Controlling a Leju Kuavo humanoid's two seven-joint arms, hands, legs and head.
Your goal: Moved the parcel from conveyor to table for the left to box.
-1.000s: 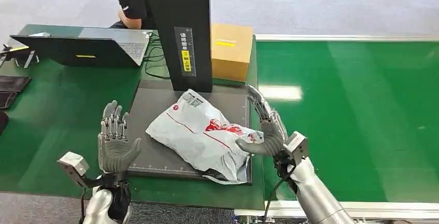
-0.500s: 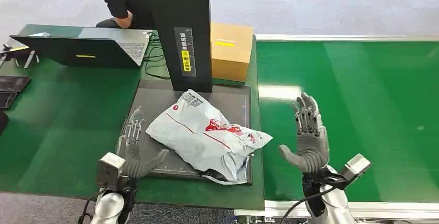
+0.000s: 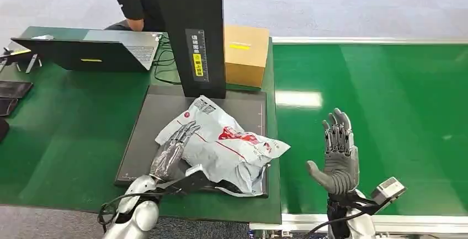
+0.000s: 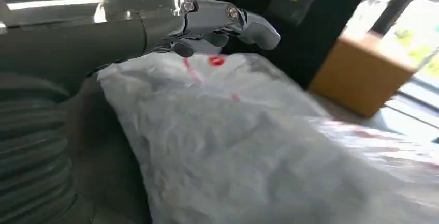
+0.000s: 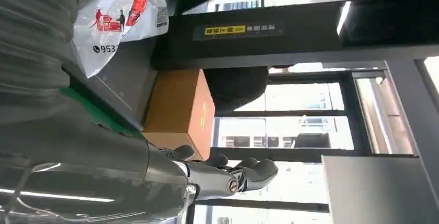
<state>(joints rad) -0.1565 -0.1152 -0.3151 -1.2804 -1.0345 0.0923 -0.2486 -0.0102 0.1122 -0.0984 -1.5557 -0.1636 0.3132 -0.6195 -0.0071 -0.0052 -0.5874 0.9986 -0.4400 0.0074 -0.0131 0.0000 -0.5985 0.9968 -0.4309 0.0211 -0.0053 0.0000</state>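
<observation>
head view: left hand (image 3: pixel 171 156) fingers (image 3: pixel 185 134) resting on parcel (image 3: pixel 232 148).

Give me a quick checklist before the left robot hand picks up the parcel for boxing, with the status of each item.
1. Parcel off the conveyor and lying on the black mat: ok.
2. Right robot hand clear of the parcel, raised over the conveyor with fingers apart: ok.
3. Left robot hand at the parcel: ok, its fingers lie against the parcel's near left edge.
4. Left robot hand has a firm hold: cannot tell, no closed grip shows in either view.
5. Cardboard box open to take the parcel: not yet; its top looks closed, just right of the black column.
6. Person clear of the parcel: ok, behind the laptop.
</observation>
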